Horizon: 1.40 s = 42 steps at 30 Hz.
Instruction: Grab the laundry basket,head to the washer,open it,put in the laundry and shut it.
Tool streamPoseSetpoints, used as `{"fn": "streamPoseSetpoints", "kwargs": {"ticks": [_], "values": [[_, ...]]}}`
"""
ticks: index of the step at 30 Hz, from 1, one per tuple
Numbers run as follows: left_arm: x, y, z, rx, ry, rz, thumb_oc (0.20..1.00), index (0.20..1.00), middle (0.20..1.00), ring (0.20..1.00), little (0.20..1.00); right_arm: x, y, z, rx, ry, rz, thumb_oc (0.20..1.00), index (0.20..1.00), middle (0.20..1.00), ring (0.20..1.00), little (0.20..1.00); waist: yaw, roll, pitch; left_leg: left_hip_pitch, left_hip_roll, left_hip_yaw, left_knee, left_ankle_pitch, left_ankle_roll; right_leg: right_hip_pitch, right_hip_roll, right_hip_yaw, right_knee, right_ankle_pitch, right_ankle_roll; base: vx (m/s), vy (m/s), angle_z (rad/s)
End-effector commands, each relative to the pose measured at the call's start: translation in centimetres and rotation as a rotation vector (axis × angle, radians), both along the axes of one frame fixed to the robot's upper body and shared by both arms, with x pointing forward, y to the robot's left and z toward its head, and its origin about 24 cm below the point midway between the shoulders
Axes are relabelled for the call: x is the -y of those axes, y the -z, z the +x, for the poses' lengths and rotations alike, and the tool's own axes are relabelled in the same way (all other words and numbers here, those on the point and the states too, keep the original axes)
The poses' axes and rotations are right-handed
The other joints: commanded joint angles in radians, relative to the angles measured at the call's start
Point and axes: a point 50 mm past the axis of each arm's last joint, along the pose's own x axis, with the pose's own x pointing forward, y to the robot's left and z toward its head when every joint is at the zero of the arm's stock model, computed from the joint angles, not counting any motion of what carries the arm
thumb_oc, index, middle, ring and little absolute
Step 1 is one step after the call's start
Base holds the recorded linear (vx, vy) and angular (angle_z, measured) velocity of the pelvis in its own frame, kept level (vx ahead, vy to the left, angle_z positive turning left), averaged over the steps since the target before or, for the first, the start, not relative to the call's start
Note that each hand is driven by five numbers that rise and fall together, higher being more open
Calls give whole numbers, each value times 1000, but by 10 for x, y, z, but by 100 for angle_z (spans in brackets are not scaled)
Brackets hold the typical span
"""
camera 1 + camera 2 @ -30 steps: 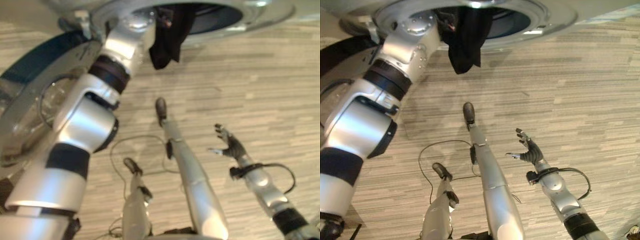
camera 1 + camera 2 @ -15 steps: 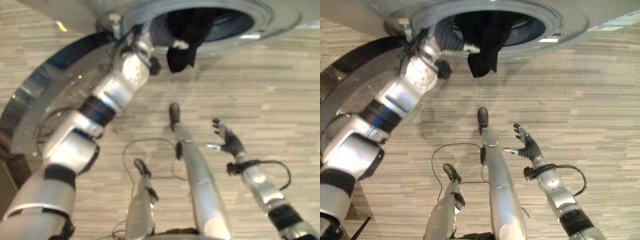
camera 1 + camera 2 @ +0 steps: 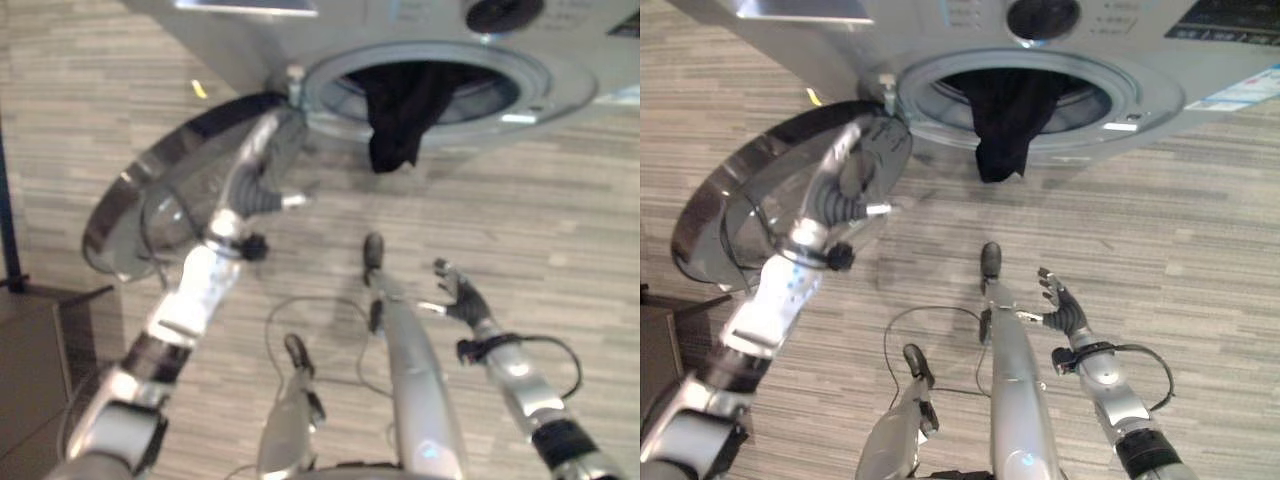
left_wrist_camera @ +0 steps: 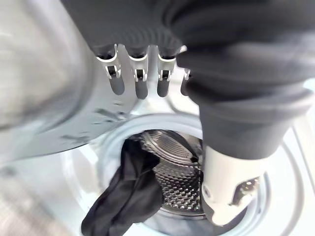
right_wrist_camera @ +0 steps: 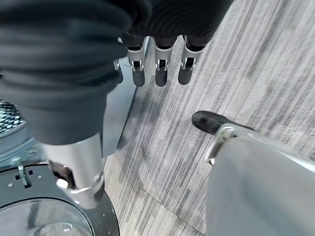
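Note:
The washer stands with its round opening uncovered. A black garment hangs out of the drum over the lower rim, and the left wrist view shows the garment in front of the perforated drum. The round glass door is swung wide to the left. My left hand moves through the air above the open door with straight fingers and holds nothing. My right hand hovers low over the floor, right of centre, fingers spread and empty.
Striped wood-look floor stretches in front of the washer. A dark box and a blue pole stand at the far left. A small yellow scrap lies on the floor behind the door.
The view has pulled back and up. My left hand came out of the drum opening and up over the open door, leaving the black garment draped over the rim. The right hand barely moved.

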Motion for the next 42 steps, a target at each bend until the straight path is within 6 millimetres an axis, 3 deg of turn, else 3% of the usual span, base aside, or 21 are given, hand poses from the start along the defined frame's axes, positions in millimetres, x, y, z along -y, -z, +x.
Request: {"fn": "streamPoseSetpoints", "kwargs": {"ticks": [1,7,14,17,21,22,26,30,32,33,37,42], "values": [[-3,-2,-9,-3,100,-88,1000,1000,1000,1000,1000,-16,31,-14,-99,22,67,1000,1000,1000,1000,1000,7,-26,-80,175,-116,-64,11,-66,213,-59,-54,-26,4,39,210,17,59,6],[-17,28,-23,-145,91,-170,1000,1000,1000,1000,1000,-12,55,-26,-214,53,46,1000,1000,1000,1000,1000,28,-22,-128,237,-121,-84,11,-75,222,23,-61,-31,-10,43,218,43,29,12],[-24,55,-33,-288,77,-203,1000,1000,1000,1000,1000,6,93,-49,-418,217,70,1000,1000,1000,1000,1000,55,-16,-177,319,-105,-163,11,-74,235,121,-81,-21,38,-10,210,71,-42,28],[-29,60,-37,-313,69,-197,1000,1000,1000,1000,1000,10,100,-50,-468,251,55,1000,1000,1000,1000,1000,71,-14,-184,323,-103,-181,11,-88,240,119,-89,-23,61,-20,211,30,-53,23],[-38,59,-44,-317,41,-182,1000,1000,1000,1000,1000,14,102,-31,-498,337,73,1000,1000,1000,1000,1000,101,-21,-172,281,-108,-200,11,-75,239,90,-108,-51,66,-9,200,-61,-111,14],[-41,59,-46,-315,32,-180,1000,1000,1000,1000,1000,19,100,-27,-505,362,67,1000,1000,1000,1000,1000,116,-11,-168,278,-102,-211,11,-86,241,82,-102,-46,80,-32,215,17,-49,21],[-44,49,-46,-274,24,-194,1000,1000,1000,1000,1000,61,59,15,-444,513,-7,1000,1000,1000,1000,1000,172,16,-115,197,-106,-235,11,-67,236,23,-124,-60,112,-58,214,-75,-93,15],[-40,40,-42,-230,39,-222,1000,1000,1000,1000,1000,76,34,33,-387,529,0,1000,1000,1000,1000,1000,184,40,-80,147,-111,-246,16,-45,226,-29,-143,-61,140,-74,210,-46,-31,19],[-35,36,-40,-205,49,-243,1000,1000,1000,1000,1000,86,7,51,-324,512,-86,1000,1000,1000,1000,1000,200,56,-58,113,-112,-252,14,-27,218,-75,-151,-60,169,-87,204,-57,-49,7],[-35,35,-39,-203,49,-245,1000,1000,1000,1000,1000,87,5,52,-321,513,-88,1000,1000,1000,1000,1000,199,57,-57,111,-113,-252,13,-27,218,-79,-152,-59,171,-88,204,-28,-44,10],[-23,27,-36,-166,89,-276,1000,1000,1000,1000,1000,97,-37,75,-214,530,-143,1000,1000,1000,1000,1000,213,87,-29,62,-112,-261,11,0,208,-150,-158,-52,226,-106,200,-11,-13,7],[-16,22,-36,-151,122,-302,1000,1000,1000,1000,1000,115,-58,77,-210,593,-194,1000,1000,1000,1000,1000,231,123,-18,36,-111,-279,11,18,200,-193,-173,-63,275,-126,200,5,-6,11]]}}
